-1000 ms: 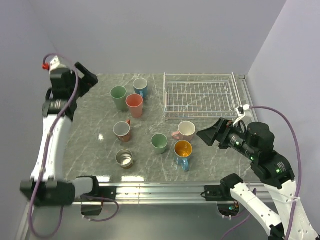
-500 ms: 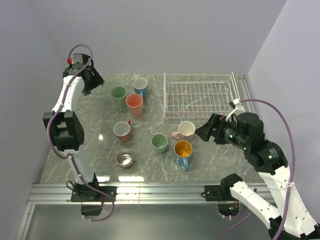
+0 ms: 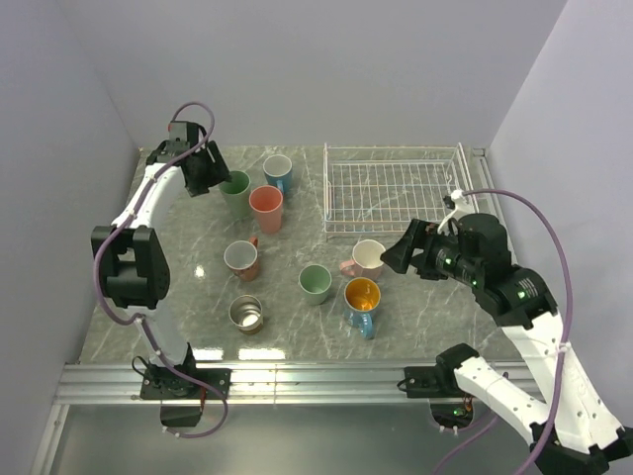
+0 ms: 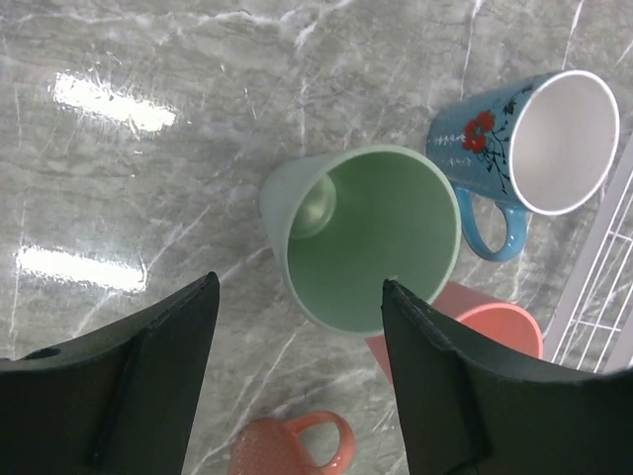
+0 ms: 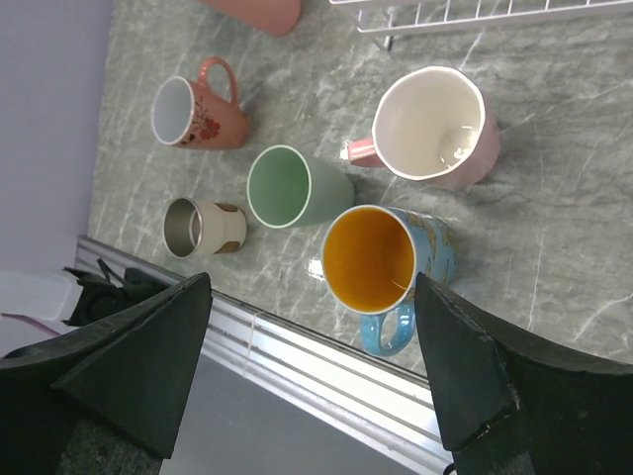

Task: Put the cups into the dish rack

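Bench: we see a grey marbled bench (image 3: pixel 188 267) carrying everything, with the dish rack at its far right corner.
Dish rack: the white wire dish rack (image 3: pixel 396 148) sits flat. All eight cups stand upright and mouth up outside it, to its left and in front of it.
Left claw: our left claw (image 3: pixel 209 178) hangs well left of the dish rack with its jaws wide. In the wrist view its fingers (image 4: pixel 148 376) stand either side of the tall mint green cup's rim and are not closed on it.
Right claw: our right claw (image 3: pixel 396 255) hangs just in front of the dish rack's near edge, jaws wide and holding nothing, close beside the pale pink mug.
Tall mint green cup (image 3: pixel 234 190): farthest left of the dish rack, under the left claw.
Salmon pink tumbler (image 3: pixel 265 206): left of the dish rack, just beside the tall mint green cup.
Blue floral mug (image 3: pixel 278 171): the nearest of the far group to the dish rack's left side.
Pale pink mug (image 3: pixel 368 258): just in front of the dish rack.
Blue mug with orange inside (image 3: pixel 362 302): in front of the dish rack, nearer us than the pale pink mug.
Brown mug (image 3: pixel 241 259): in front and well left of the dish rack.
Small mint green cup (image 3: pixel 316 283): in front of the dish rack's left corner.
Steel cup (image 3: pixel 246 314): farthest from the dish rack, near the bench's front edge.
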You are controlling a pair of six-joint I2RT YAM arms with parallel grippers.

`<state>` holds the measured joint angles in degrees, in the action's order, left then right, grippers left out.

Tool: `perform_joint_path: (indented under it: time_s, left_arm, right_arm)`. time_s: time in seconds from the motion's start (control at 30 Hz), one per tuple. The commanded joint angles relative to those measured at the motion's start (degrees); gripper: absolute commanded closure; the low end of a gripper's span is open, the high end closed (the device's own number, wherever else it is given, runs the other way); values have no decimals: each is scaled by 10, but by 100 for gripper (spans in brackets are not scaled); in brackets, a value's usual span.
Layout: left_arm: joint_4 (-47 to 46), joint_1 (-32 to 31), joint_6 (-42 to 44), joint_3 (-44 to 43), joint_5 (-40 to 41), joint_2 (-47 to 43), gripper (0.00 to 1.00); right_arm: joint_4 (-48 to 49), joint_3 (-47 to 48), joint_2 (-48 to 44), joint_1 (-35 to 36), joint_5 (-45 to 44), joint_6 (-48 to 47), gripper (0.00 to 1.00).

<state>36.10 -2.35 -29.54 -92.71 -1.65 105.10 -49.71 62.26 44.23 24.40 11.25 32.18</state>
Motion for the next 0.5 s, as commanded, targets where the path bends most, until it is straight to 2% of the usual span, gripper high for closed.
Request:
perform_joint_path:
  time_s: [0.0,0.33,0.4,0.43,0.47]
  left_arm:
    - [-20,2,12,-4,4,23,29]
    - [16,-12,-2,-65,14,85,53]
    - [18,-12,-2,-74,10,95,70]
    - [20,-12,-1,-85,10,97,86]
    - [24,-12,-2,-92,10,99,95]
  right_arm:
    - [27,21,23,3,9,-12,11]
    - [37,37,83,3,62,-54,11]
    - [47,33,91,3,65,-58,11]
    - [54,32,96,3,63,-60,12]
    - [56,34,106,4,61,-61,12]
